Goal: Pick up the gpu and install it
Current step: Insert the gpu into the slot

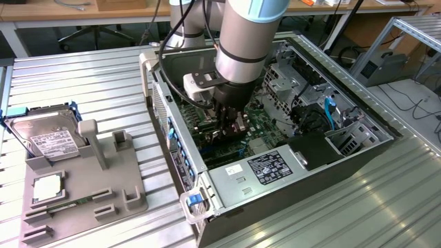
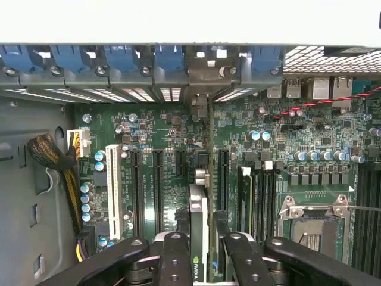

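Observation:
My gripper reaches down inside the open computer case, low over the green motherboard. It is shut on the gpu, which stands on edge between the two black fingers. In the wrist view the thin card runs across the motherboard, between the black expansion slots, in line with one slot. Its silver end bracket sits at the case's rear slot openings, among the blue latches. In the exterior view the arm hides most of the card.
A grey holder tray lies at the exterior view's left with a silver hard drive, a processor chip and a green memory stick. Inside the case are the power supply, drive cages and a cable bundle.

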You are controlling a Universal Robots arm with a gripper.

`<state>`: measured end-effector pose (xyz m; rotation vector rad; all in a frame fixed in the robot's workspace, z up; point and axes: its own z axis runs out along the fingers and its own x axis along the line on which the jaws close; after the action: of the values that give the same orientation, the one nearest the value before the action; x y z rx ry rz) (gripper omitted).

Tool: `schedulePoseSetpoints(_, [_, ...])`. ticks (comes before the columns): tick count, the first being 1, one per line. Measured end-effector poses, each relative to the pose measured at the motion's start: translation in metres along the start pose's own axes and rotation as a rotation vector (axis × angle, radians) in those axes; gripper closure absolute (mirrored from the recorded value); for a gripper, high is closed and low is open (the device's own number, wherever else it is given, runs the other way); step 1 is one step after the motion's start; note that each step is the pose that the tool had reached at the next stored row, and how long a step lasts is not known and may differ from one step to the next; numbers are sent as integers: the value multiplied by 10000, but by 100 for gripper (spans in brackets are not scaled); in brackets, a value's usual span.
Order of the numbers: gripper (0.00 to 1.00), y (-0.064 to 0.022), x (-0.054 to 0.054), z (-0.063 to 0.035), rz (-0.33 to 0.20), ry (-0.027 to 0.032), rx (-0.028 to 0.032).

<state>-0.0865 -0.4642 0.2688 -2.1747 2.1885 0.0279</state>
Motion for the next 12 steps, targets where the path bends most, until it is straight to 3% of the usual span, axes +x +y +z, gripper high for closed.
schedulePoseSetpoints(12, [73,-1,-1,-35,3,6,-3])
